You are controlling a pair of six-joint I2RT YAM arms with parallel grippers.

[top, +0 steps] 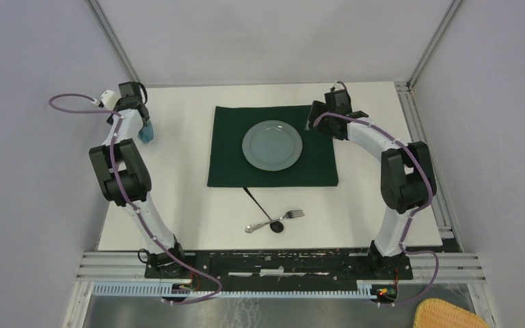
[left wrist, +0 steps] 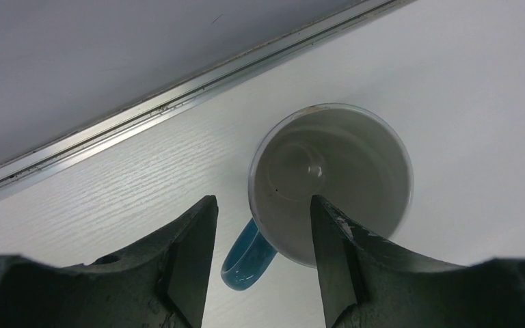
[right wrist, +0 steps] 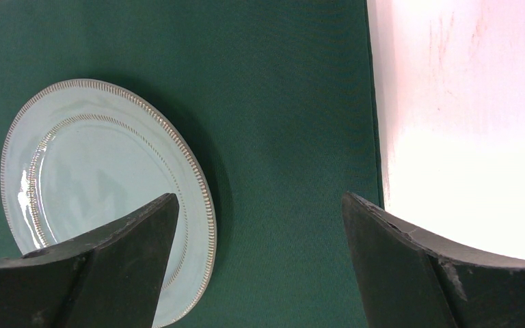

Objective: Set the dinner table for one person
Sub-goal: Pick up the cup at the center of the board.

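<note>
Jaws: left gripper straddles mug wall for lifting, clamp we cannot tell | right gripper wide apart, parked above cloth

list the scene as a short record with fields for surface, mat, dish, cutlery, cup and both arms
surface: white dinner table
mat: dark green cloth, flat at mid-table
dish: pale blue plate, on the cloth
cutlery: fork and black spoon, crossed on the table in front of the cloth
cup: mug, blue outside, empty, far left, off the cloth
left arm: left gripper over the mug, fingers either side of its wall; grip unclear
right arm: right gripper open, empty, above the cloth's right edge
</note>
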